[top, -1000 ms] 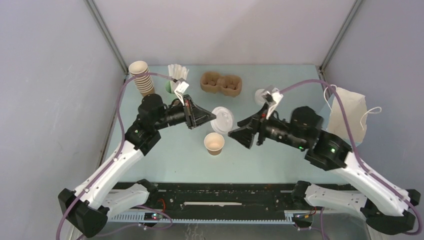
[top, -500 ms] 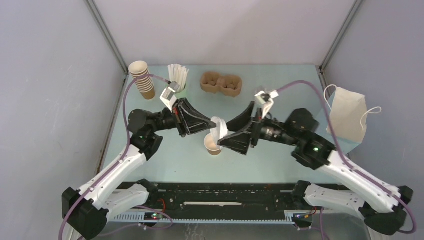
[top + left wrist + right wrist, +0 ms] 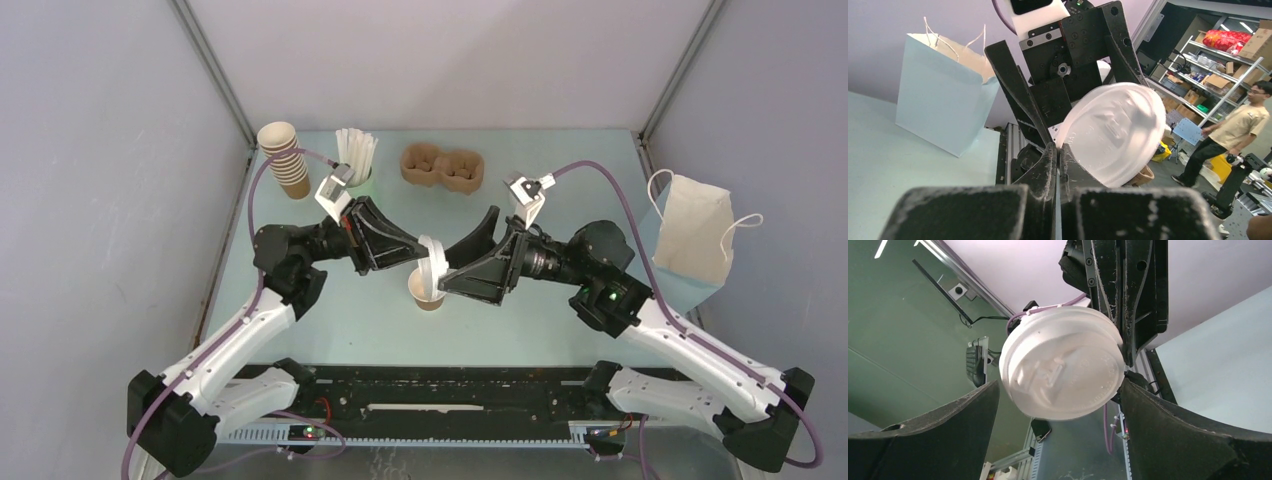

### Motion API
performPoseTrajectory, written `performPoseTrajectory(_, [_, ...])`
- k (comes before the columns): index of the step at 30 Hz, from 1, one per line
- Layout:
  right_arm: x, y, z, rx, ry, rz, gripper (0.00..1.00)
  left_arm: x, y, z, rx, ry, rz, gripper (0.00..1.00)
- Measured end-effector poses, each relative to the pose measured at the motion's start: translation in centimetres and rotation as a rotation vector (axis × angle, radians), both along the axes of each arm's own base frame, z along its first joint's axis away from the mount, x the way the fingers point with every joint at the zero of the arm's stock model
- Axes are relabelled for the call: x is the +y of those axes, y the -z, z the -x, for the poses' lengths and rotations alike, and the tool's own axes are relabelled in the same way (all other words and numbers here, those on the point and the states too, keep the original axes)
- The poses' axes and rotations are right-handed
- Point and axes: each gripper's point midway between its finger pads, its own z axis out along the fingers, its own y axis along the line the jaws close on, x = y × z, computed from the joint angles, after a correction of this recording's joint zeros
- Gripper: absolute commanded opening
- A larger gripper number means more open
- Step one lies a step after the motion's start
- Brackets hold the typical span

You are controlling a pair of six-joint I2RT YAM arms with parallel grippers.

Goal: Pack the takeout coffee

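Top external view: my coffee cup (image 3: 427, 292) sits lidless on the table (image 3: 350, 320), mid-front. Just above it my left gripper (image 3: 420, 258) pinches the white lid (image 3: 435, 262) by its edge. My right gripper (image 3: 447, 280) is spread wide, facing the lid. The pulp carrier (image 3: 442, 168) sits far back.

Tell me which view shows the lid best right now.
Right wrist: the lid faces that camera, its top sharp and nearly whole. Left wrist shows it blurred, pinched at its edge by the left tool. The top view shows it only as a tilted sliver above the cup.
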Motion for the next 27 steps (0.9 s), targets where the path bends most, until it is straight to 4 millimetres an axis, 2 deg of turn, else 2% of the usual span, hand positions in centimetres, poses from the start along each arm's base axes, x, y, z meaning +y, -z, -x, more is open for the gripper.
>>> performPoseTrajectory(4, [-0.6, -0.3, 0.1, 0.006, 0.01, -0.014, 1.0, 0.0, 0.0, 0.1, 0.002, 0.006, -0.004, 0.0])
performPoseTrajectory(10, [-0.5, -0.4, 0.0, 0.036, -0.008, -0.022, 1.0, 0.2, 0.1, 0.1, -0.003, 0.006, -0.005, 0.0])
performPoseTrajectory(13, [-0.3, 0.0, -0.4, 0.056, -0.008, -0.011, 0.88, 0.2, 0.0, 0.1, -0.005, 0.006, -0.004, 0.0])
performPoseTrajectory(18, [-0.4, 0.1, -0.2, 0.065, -0.02, -0.007, 0.81, 0.2, 0.2, -0.1, 0.003, 0.001, -0.009, 0.0])
performPoseTrajectory(20, [-0.6, 0.2, -0.3, 0.066, -0.01, -0.001, 0.84, 0.1, 0.4, -0.3, 0.015, -0.003, -0.018, 0.0])
performPoseTrajectory(24, [-1.7, 0.5, -0.4, 0.063, 0.028, 0.023, 0.99, -0.2, 1.6, -1.3, 0.05, -0.034, -0.059, 0.0])
performPoseTrajectory(26, [-2.2, 0.8, -0.2, 0.054, 0.043, 0.038, 0.98, -0.4, 2.5, -2.0, 0.073, -0.061, -0.089, 0.0])
performPoseTrajectory(27, [-2.4, 0.8, -0.1, 0.048, 0.05, 0.042, 0.94, -0.4, 3.0, -2.3, 0.084, -0.072, -0.103, 0.0])
